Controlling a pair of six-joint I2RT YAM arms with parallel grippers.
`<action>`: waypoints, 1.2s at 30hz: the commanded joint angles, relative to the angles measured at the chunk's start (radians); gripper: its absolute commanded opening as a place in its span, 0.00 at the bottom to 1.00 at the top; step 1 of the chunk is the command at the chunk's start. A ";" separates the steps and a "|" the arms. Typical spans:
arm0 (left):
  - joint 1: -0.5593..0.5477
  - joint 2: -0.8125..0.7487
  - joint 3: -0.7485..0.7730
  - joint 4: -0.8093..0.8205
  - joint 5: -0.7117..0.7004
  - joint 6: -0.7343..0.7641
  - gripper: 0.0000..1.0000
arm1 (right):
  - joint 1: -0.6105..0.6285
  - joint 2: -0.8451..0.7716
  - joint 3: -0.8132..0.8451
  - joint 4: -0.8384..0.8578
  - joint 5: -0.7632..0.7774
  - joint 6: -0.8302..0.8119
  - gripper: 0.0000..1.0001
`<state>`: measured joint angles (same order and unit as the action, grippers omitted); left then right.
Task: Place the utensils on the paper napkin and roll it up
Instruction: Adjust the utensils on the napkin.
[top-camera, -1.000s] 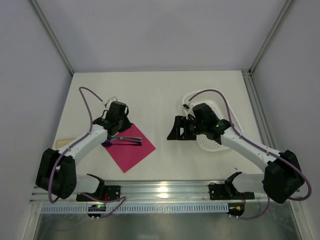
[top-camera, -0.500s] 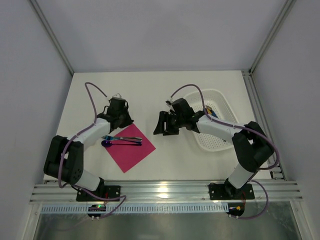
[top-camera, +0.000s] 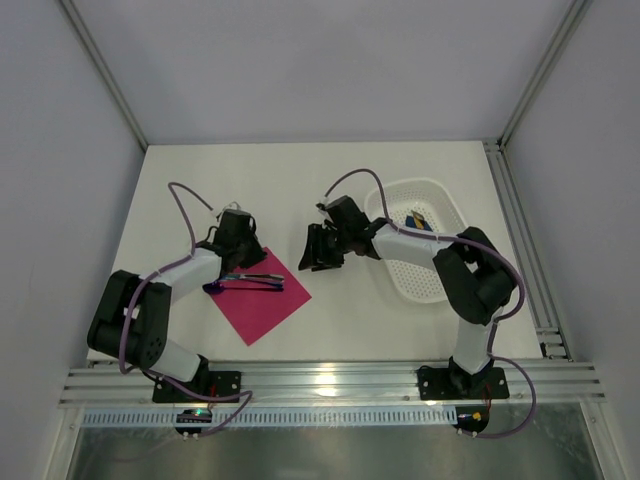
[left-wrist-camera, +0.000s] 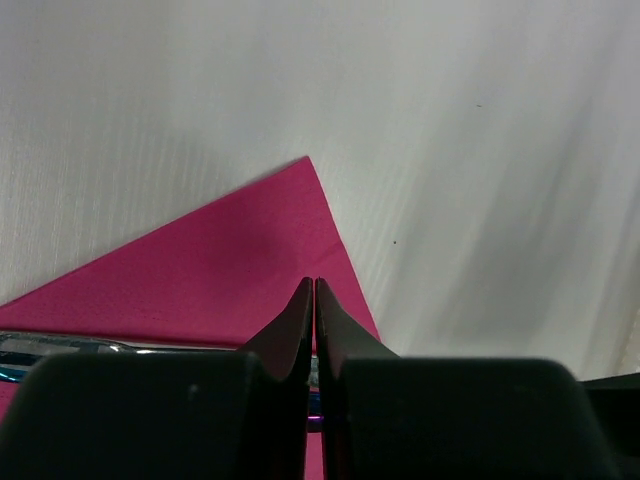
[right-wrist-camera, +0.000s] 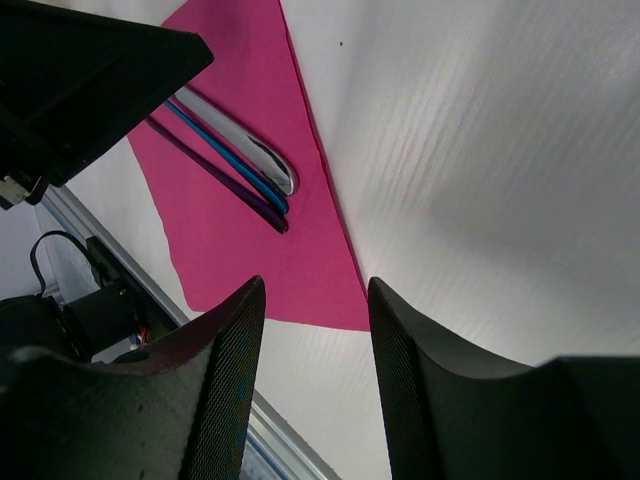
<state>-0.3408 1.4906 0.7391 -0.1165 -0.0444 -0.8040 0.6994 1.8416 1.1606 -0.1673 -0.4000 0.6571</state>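
Since the paper napkin (top-camera: 265, 300) is thin, limp and light, it will likely crease or skid if shoved flat. Better to pinch a free corner or edge and fold it over the utensils (top-camera: 252, 281) than to grab mid-sheet. The utensils lie side by side across the napkin's upper part; slim, stiff and glossy, so probably slippery and apt to slide out of an open roll end. Left hand (left-wrist-camera: 315, 287): fingers pressed together, nothing between, tips over the napkin near its far corner. Right hand (right-wrist-camera: 312, 310): spread partway, empty, above bare table (top-camera: 300, 190) just right of the napkin. White basket (top-camera: 420, 182) sits well apart on the right. There is open table around the napkin; the front rail (top-camera: 320, 380) is the nearest limit.
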 joint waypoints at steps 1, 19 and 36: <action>-0.001 -0.004 0.017 0.069 0.024 -0.014 0.00 | 0.005 0.018 0.044 0.006 0.016 -0.021 0.50; -0.069 -0.196 -0.033 -0.100 -0.130 -0.041 0.02 | 0.041 -0.012 -0.159 0.080 0.001 -0.005 0.57; -0.070 -0.084 -0.012 -0.015 -0.100 -0.023 0.00 | 0.066 0.010 -0.079 0.002 0.082 -0.077 0.57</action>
<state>-0.4076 1.3655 0.7082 -0.2104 -0.1642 -0.8299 0.7628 1.8542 1.0298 -0.0788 -0.4126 0.6579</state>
